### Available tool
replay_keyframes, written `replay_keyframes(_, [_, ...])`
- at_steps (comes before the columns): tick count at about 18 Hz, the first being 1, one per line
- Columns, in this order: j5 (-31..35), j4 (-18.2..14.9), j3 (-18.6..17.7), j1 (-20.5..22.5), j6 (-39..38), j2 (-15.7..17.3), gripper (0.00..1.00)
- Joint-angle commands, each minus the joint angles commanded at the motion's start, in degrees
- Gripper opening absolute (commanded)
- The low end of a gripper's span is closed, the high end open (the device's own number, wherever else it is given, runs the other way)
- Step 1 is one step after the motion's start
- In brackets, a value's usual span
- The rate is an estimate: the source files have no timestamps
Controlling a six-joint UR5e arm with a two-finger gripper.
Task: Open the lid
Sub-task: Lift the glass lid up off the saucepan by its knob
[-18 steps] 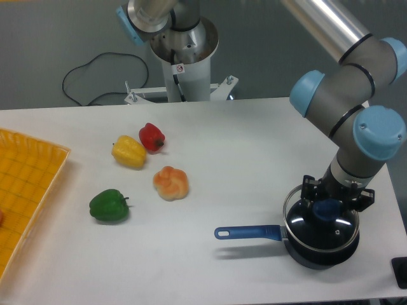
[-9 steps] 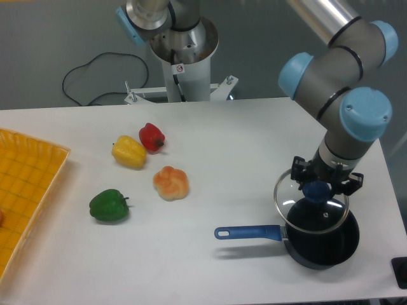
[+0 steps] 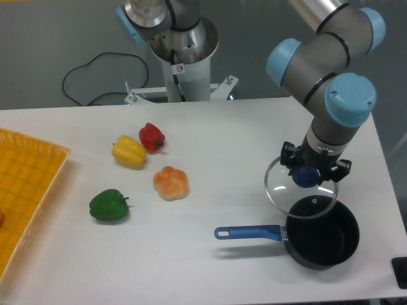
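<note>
At the left edge a yellow gridded tray (image 3: 28,184) is cut off by the frame. Right of centre, the black two-finger gripper (image 3: 308,175) is clamped on the blue knob of the round clear glass lid (image 3: 283,190), which hangs tilted above the table, its lower edge overlapping the rim of the dark blue-handled saucepan (image 3: 321,240); the fingertips are partly hidden behind the knob.

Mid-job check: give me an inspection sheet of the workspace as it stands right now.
Surface: white table, no spills seen.
Job's things: lid lifted off, held above the pan's far-left rim; saucepan uncovered, blue handle pointing left.
Clutter: red pepper, yellow pepper, orange pepper, green pepper, all well left of the pan; yellow tray at the left edge.
Gripper: gripper with jaws shut on the lid's blue knob.
Cables: black cable looped on the floor behind the table.
Surroundings: robot base column behind the table; dark object at the lower right edge, cannot tell what.
</note>
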Motion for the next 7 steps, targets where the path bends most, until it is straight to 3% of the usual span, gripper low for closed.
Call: replay_keyframes(7, [0.2,0.3,-1.8,0.0,1.9,1.0,0.59])
